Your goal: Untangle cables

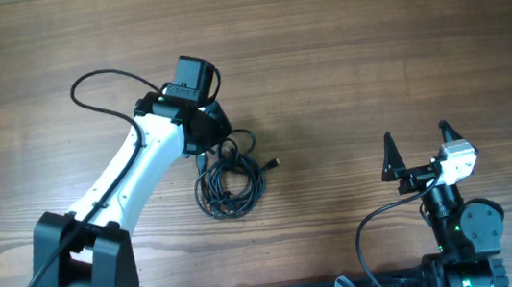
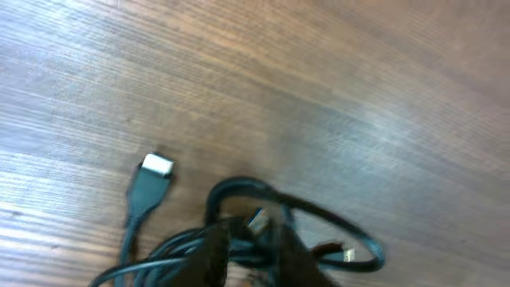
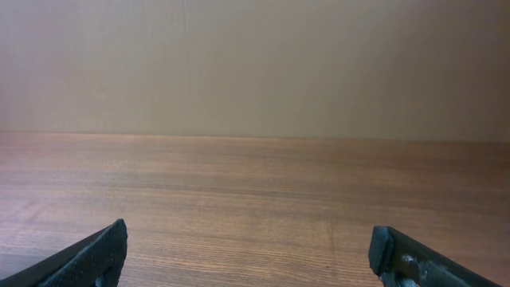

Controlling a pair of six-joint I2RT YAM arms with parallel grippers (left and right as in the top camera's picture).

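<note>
The cables (image 1: pixel 229 183) lie in a tangled black coil on the wooden table, with one plug end (image 1: pixel 273 164) sticking out to the right. My left gripper (image 1: pixel 211 141) is above the coil's top edge. In the left wrist view its fingers (image 2: pixel 251 257) sit close together with several cable strands (image 2: pixel 335 225) below them. A silver-tipped plug (image 2: pixel 156 167) lies to the left, and smaller silver tips show near the fingers. My right gripper (image 1: pixel 418 150) is open and empty at the right, far from the coil; the right wrist view shows its fingers (image 3: pixel 251 255) wide apart over bare wood.
A thicker black arm cable (image 1: pixel 99 79) loops on the table to the left of my left arm. Another arm cable (image 1: pixel 372 227) curves by the base of my right arm. The arm bases stand along the table's front edge.
</note>
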